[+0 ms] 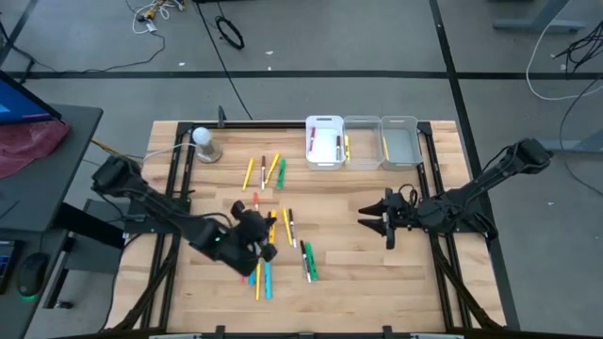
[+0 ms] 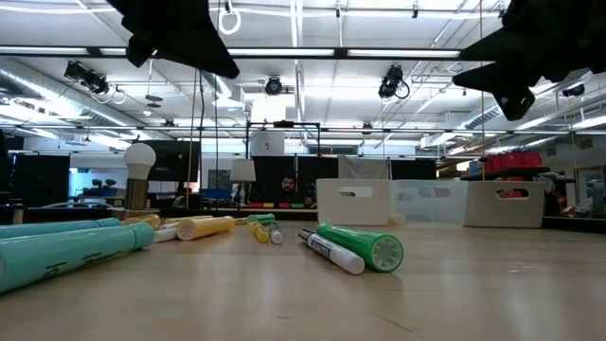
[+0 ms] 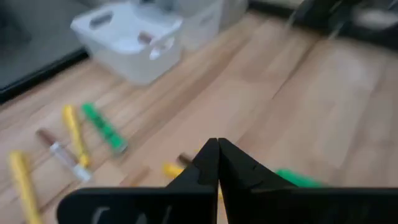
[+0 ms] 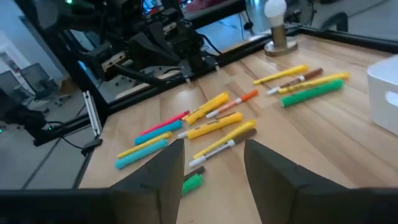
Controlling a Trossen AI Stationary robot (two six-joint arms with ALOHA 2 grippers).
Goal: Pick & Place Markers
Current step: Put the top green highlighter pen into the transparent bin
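Several markers [image 1: 285, 226] in yellow, orange, green, pink and cyan lie scattered flat on the wooden table [image 1: 358, 273], at its middle and left. My left gripper [image 1: 262, 226] hangs shut above this scatter with nothing between its fingers [image 3: 217, 155]. In the left wrist view a green marker [image 3: 102, 127] and a yellow marker [image 3: 74, 134] lie beyond the fingertips. My right gripper [image 1: 369, 218] stands open to the right of the markers, clear of the table. It faces the marker cluster [image 4: 211, 121], and its fingers [image 4: 165, 171] are empty.
A white bin [image 1: 324, 141] with a few markers inside stands at the far edge. Beside it stand a clear bin and a grey bin. A bulb on a round base [image 1: 203, 143] stands far left. Bare wood lies between the markers and my right gripper and along the near right.
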